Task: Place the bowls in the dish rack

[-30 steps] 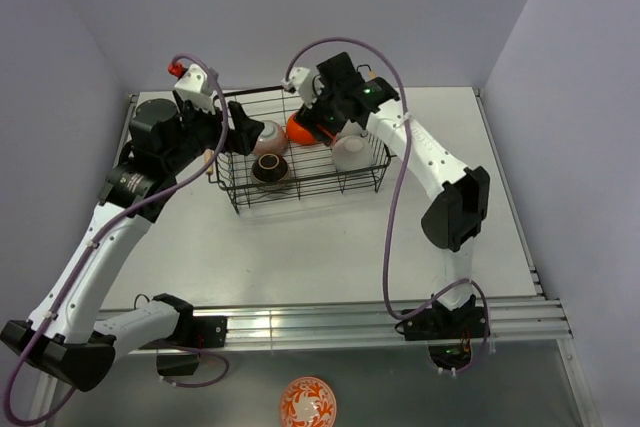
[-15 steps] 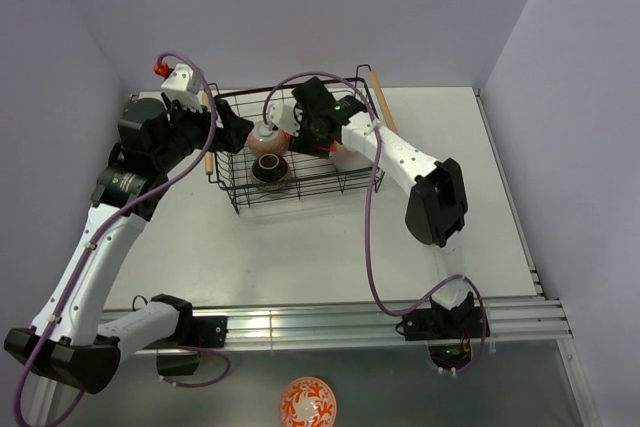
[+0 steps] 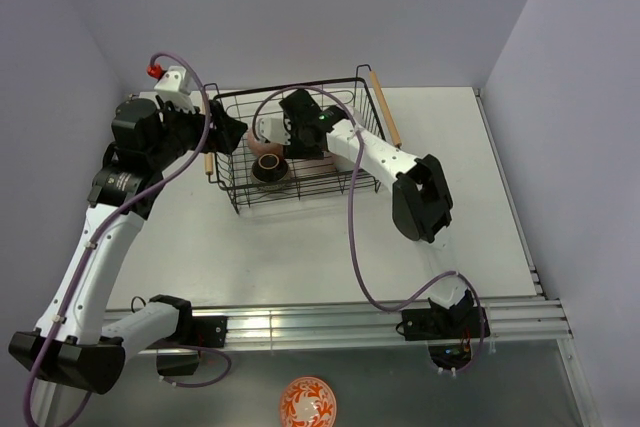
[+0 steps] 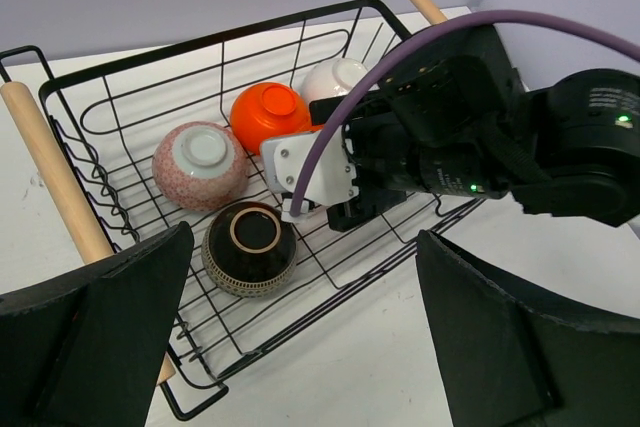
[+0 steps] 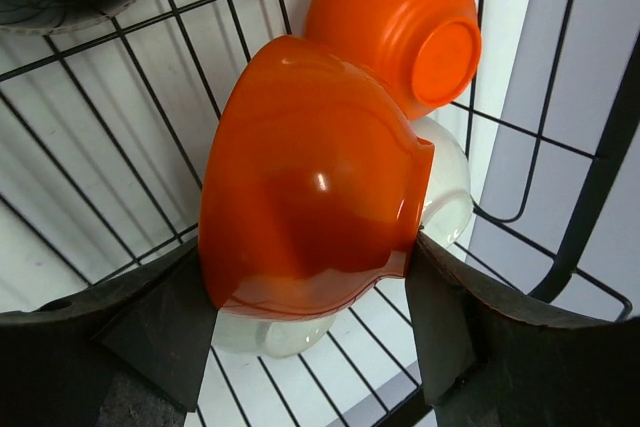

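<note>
The black wire dish rack (image 3: 305, 191) stands at the table's back. In the left wrist view the rack (image 4: 200, 43) holds a pinkish bowl (image 4: 200, 163), an orange bowl (image 4: 268, 113), a white bowl (image 4: 335, 77) and a dark patterned bowl (image 4: 250, 243), all upside down. My right gripper (image 3: 287, 133) is inside the rack. In the right wrist view it (image 5: 310, 292) is shut on a second orange bowl (image 5: 310, 177), tilted, just above a white bowl (image 5: 445, 197) and beside the upturned orange bowl (image 5: 400, 27). My left gripper (image 3: 228, 135) is open and empty (image 4: 300, 347) over the rack's left end.
An orange-and-white patterned bowl (image 3: 307, 402) lies below the table's front rail. The rack's wooden handles (image 3: 380, 107) (image 4: 55, 172) stick out at each short end. The right arm's links cross over the rack. Walls close the table at back and sides.
My right gripper has moved down and turned with the orange bowl. My left gripper has drawn back a little to the left.
</note>
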You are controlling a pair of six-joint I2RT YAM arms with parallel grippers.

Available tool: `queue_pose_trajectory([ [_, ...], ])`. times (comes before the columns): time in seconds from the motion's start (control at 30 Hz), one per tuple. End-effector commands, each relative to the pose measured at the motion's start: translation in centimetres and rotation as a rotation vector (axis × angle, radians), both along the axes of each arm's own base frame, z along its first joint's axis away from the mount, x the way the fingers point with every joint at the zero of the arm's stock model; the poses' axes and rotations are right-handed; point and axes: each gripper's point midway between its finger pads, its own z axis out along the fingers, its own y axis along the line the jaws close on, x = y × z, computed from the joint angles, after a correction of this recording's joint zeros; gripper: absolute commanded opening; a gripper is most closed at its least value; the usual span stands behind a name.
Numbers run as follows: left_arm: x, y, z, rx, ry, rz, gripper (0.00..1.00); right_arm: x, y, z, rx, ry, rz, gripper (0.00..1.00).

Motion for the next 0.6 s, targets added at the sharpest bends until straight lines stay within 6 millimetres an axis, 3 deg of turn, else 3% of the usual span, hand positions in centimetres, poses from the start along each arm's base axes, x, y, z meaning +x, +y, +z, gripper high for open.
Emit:
queue_pose_trajectory([
  [0.0,0.0,-0.1,0.6,-0.016,-0.012,-0.024,0.99,1.7,0.5,1.1,-0.006,-0.096,-0.001,0.00],
  [0.57,0.3,0.9,0.0,-0.024,0.009,-0.019,1.00,0.8,0.9,-2.3,-0.034,-0.026,0.015,0.00],
])
